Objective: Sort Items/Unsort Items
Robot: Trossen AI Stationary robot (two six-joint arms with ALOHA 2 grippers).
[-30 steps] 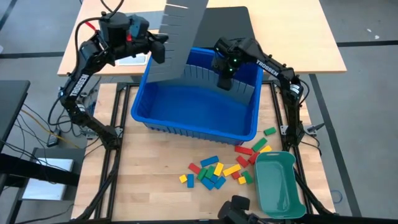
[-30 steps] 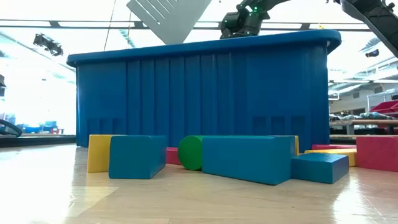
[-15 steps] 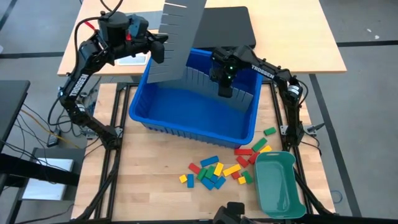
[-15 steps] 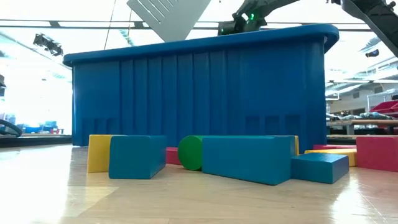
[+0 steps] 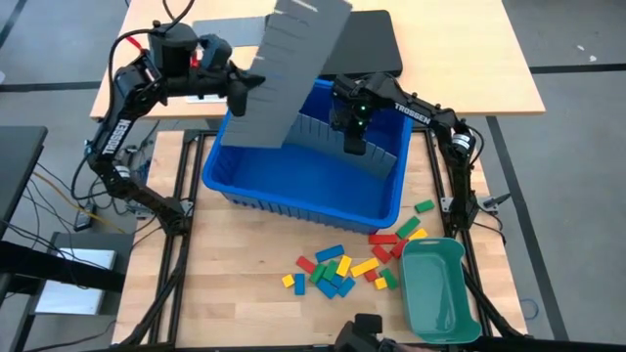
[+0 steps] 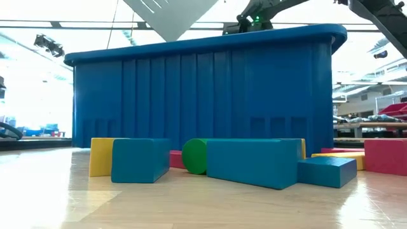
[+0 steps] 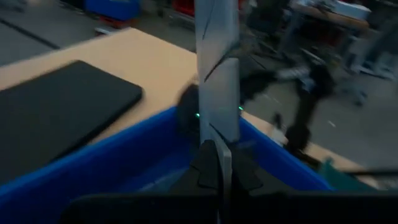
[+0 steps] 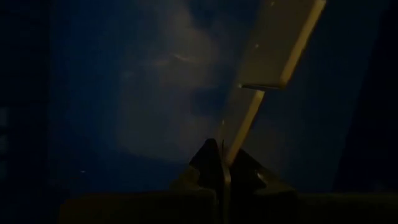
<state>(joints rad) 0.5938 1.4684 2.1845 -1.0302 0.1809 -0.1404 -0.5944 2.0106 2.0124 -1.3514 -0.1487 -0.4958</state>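
On the tabletop (image 5: 245, 284) the blocks (image 5: 337, 269) lie loose while the left claw (image 5: 238, 90), pinching the grey divider (image 5: 289, 68) over the blue bin (image 5: 303, 191), and the right claw (image 5: 352, 144), pressed together inside it, are well apart.

One deep blue plastic bin (image 5: 293, 200). One grey slotted divider sheet (image 5: 289, 73) at the far left, and a second grey slotted strip (image 5: 315, 121) inside the bin. One teal-green oblong plastic tray (image 5: 437, 288) at the near right. One flat black mat (image 5: 367, 39) far off. Two dark robot arms (image 5: 127, 108) (image 5: 430, 112). About eighteen small rectangular toy blocks (image 5: 330, 253) in red, yellow, green and blue; overlaps blur the exact count.
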